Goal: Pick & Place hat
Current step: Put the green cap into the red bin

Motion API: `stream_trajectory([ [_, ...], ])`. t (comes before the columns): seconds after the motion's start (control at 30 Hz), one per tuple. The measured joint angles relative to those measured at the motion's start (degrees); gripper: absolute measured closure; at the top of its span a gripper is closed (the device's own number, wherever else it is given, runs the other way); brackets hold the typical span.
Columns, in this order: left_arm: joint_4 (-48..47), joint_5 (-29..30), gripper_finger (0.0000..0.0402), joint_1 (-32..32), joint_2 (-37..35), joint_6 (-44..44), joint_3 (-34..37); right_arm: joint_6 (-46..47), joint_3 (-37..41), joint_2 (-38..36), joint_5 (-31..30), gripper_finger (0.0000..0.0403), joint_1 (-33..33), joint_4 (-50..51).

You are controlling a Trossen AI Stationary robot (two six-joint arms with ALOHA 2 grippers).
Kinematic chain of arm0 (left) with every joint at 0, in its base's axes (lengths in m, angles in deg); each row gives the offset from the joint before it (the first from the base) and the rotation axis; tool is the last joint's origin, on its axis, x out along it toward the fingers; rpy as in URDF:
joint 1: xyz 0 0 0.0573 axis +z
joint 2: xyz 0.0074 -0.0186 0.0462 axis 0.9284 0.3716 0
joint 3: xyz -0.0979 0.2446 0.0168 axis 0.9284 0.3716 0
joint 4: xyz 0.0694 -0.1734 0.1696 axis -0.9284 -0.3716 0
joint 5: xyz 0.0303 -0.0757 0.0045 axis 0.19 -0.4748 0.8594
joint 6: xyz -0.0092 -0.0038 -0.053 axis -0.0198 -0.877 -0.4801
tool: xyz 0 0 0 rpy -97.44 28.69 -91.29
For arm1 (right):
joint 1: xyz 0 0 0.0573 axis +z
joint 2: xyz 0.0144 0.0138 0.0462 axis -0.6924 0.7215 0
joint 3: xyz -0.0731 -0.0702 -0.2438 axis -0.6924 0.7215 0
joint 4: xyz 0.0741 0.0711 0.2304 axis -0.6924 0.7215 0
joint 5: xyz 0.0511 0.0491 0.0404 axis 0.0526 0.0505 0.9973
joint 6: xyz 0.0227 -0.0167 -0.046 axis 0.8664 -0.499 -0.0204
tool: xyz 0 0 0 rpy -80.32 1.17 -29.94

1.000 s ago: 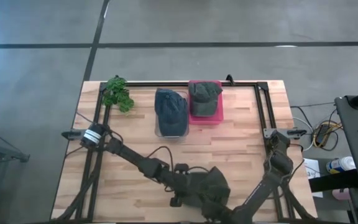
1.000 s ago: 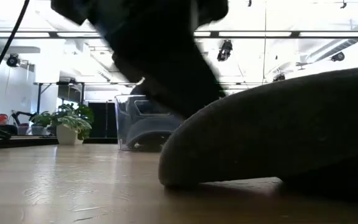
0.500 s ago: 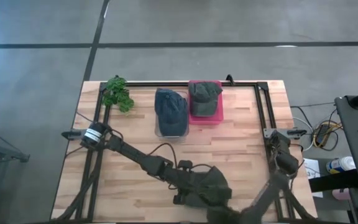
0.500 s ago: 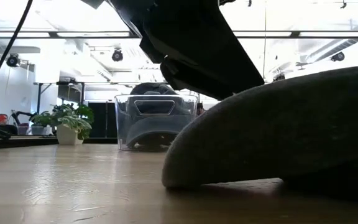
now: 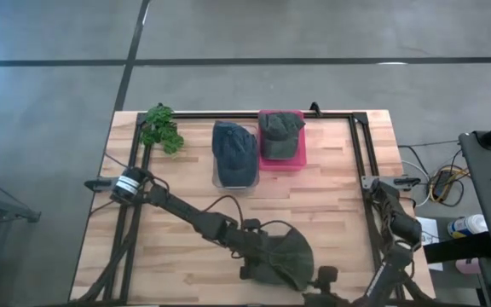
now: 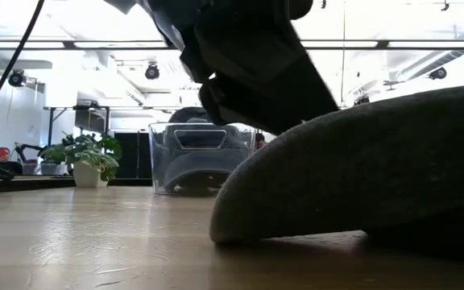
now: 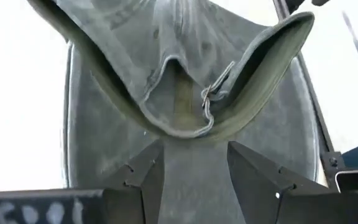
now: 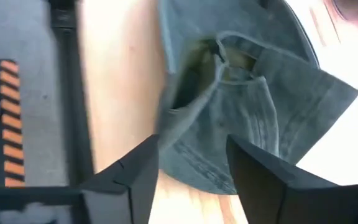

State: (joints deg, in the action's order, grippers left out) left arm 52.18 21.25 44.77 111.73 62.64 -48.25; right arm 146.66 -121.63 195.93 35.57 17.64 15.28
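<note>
Lying at the near edge of the wooden worktop [image 5: 331,205], a grey-green hat [image 5: 284,258] rests crown-up, filling the right of the low view as a dark dome [image 6: 361,169]. The left hand [image 5: 258,260] sits at the hat's left side, its arm running back diagonally to the worktop's left rail; in the left wrist view its two fingers [image 7: 145,180] are spread, with the hat's strap end and metal buckle [image 7: 209,93] lying just beyond the gap between them. The right hand [image 5: 322,281] is at the worktop's near edge, just right of the hat; in the right wrist view its fingers [image 8: 138,177] are likewise spread, the hat's rear opening [image 8: 229,112] ahead of them and not gripped. Beyond, near the far rail, a clear bin [image 5: 233,181] holds a blue hat [image 5: 234,149], and touching its right side a pink bin [image 5: 292,159] holds a grey hat [image 5: 278,130]. A small green plant [image 5: 161,128] stands at the far left corner. In the left wrist view, pale lettering [image 7: 27,211] on the hand's body is too blurred to read; no other writing is legible.
</note>
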Motion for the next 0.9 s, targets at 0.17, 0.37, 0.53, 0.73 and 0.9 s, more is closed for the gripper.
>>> stream_trajectory([
  [0.17,-7.0,-0.6,0.0235,-0.1,0.0,-2.4,0.0,7.3,4.2,0.0,0.7,0.0183,-0.6,-1.3],
  [0.37,-13.2,-1.6,0.0235,-0.7,0.0,-2.4,0.0,4.2,7.6,0.1,0.8,0.0157,-1.5,-10.6],
  [0.53,-13.0,-1.6,0.0235,-0.7,0.0,-2.4,0.8,-0.6,9.5,0.1,0.7,0.0162,-2.7,-19.7],
  [0.73,-8.8,-4.7,0.0235,-0.7,0.1,-2.3,0.9,-1.4,9.1,0.1,0.6,0.0167,-4.0,-19.2],
  [0.9,-3.6,-6.0,0.0235,-0.7,1.0,-2.4,0.9,1.7,8.4,0.1,0.5,0.0165,-4.2,-16.0],
])
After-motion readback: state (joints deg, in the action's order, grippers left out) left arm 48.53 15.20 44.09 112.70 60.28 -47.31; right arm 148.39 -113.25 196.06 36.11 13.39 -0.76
